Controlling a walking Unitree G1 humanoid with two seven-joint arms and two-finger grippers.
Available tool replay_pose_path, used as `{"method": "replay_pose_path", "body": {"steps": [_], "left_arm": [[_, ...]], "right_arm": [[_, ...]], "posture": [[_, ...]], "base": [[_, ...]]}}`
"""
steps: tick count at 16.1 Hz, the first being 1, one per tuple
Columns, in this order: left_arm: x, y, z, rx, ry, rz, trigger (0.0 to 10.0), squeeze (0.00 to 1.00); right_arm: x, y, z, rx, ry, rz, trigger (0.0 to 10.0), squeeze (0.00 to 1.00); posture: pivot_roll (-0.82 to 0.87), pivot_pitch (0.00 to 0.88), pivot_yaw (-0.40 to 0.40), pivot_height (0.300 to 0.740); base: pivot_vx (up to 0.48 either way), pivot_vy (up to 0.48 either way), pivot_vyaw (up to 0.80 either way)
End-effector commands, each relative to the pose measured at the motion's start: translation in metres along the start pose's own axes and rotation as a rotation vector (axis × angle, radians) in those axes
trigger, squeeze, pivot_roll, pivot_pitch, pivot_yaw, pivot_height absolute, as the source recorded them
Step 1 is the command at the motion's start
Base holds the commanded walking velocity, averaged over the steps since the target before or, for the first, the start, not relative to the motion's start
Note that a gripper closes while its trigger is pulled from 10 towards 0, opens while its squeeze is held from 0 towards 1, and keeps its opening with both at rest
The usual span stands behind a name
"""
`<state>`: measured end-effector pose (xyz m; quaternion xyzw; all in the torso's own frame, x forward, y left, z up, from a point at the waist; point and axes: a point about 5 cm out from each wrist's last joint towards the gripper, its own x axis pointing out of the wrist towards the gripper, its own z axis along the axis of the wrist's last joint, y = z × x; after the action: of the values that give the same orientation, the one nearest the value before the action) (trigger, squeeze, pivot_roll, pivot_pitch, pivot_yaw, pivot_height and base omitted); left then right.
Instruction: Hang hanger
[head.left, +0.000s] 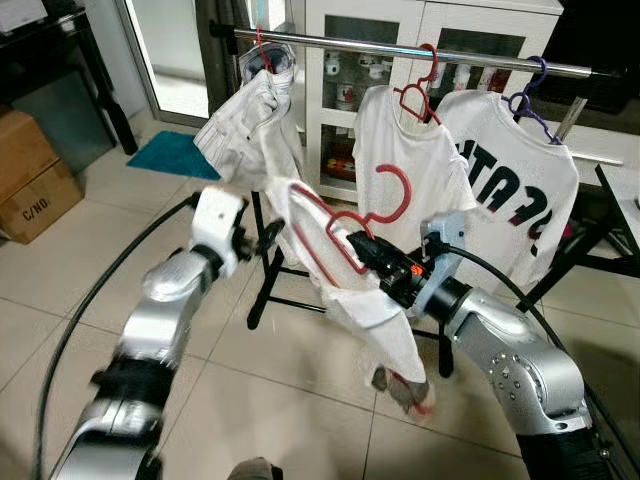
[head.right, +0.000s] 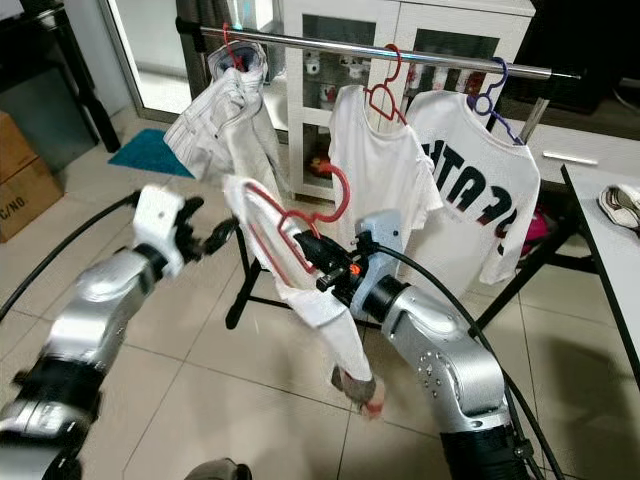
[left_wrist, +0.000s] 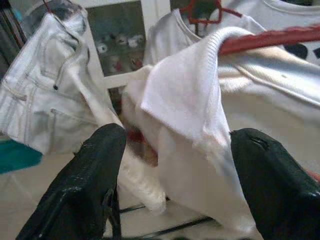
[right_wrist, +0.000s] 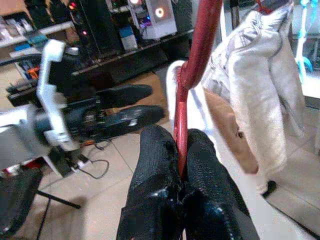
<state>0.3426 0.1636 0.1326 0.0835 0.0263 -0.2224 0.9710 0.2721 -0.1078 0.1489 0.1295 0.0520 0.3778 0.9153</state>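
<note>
Carrying step, hook not yet on rail (head.left: 400, 47). Next: lift hanger (head.left: 360, 215) so its hook clears the rail between jeans (head.left: 250, 130) and shirt (head.left: 400, 160). Right gripper (head.left: 362, 250) clenched on hanger below the rail. Left gripper (left_wrist: 175, 165) wide open beside the hung cloth (head.left: 370, 310).

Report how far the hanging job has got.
Done: the white garment is on the red hanger. In hand: the right gripper is shut on that hanger below the rail; the left gripper is open beside the cloth. Left: hooking it onto the rail.
</note>
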Motion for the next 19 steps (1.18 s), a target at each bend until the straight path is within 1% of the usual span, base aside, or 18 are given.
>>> {"method": "replay_pose_path", "body": {"steps": [1,2,3,4,8,10,13,14,19], "left_arm": [[0.006,-0.004,0.002,-0.004,-0.011,-0.023,10.0,0.00],[0.010,-0.009,0.004,-0.008,-0.028,-0.051,4.0,0.00],[0.012,-0.015,0.006,-0.007,-0.043,-0.084,0.0,0.00],[0.013,-0.019,0.005,0.008,-0.049,-0.103,0.0,0.00],[0.016,-0.021,0.004,0.061,-0.063,-0.062,0.0,0.00],[0.016,-0.020,0.002,0.055,-0.064,-0.043,0.0,0.00],[0.015,-0.016,0.000,0.051,-0.061,-0.018,0.0,0.00],[0.014,-0.014,0.001,0.038,-0.069,-0.016,0.0,0.00],[0.013,-0.004,0.001,0.051,-0.070,-0.007,0.0,0.00]], "right_arm": [[-0.001,0.005,0.010,-0.003,-0.044,0.036,10.0,0.00],[-0.002,0.007,0.011,-0.002,-0.051,0.046,10.0,0.00],[-0.002,0.008,0.011,-0.001,-0.054,0.053,10.0,0.00],[-0.003,0.008,0.010,-0.001,-0.054,0.056,10.0,0.00],[-0.005,0.009,0.008,0.001,-0.049,0.067,10.0,0.00],[-0.005,0.010,0.008,0.002,-0.045,0.078,10.0,0.00],[-0.005,0.010,0.009,0.014,-0.053,0.091,10.0,0.00],[-0.006,0.012,0.009,0.025,-0.054,0.108,10.0,0.00],[-0.008,0.019,0.008,0.042,-0.043,0.176,10.0,0.00]], "posture": [[-0.04,0.000,0.072,0.740],[-0.05,0.000,0.078,0.740],[-0.05,0.000,0.082,0.740],[-0.05,0.000,0.086,0.740],[-0.05,0.000,0.081,0.740],[-0.05,0.000,0.078,0.740],[-0.05,0.000,0.074,0.740],[-0.05,0.000,0.069,0.740],[-0.05,0.000,0.066,0.740]], "base": [[0.000,0.000,0.00],[0.000,0.000,0.00],[0.000,0.000,0.00],[0.000,0.000,0.00],[0.000,0.000,0.00],[0.000,0.000,0.00],[0.000,0.000,0.00],[0.000,0.000,0.00],[0.000,0.000,0.00]]}}
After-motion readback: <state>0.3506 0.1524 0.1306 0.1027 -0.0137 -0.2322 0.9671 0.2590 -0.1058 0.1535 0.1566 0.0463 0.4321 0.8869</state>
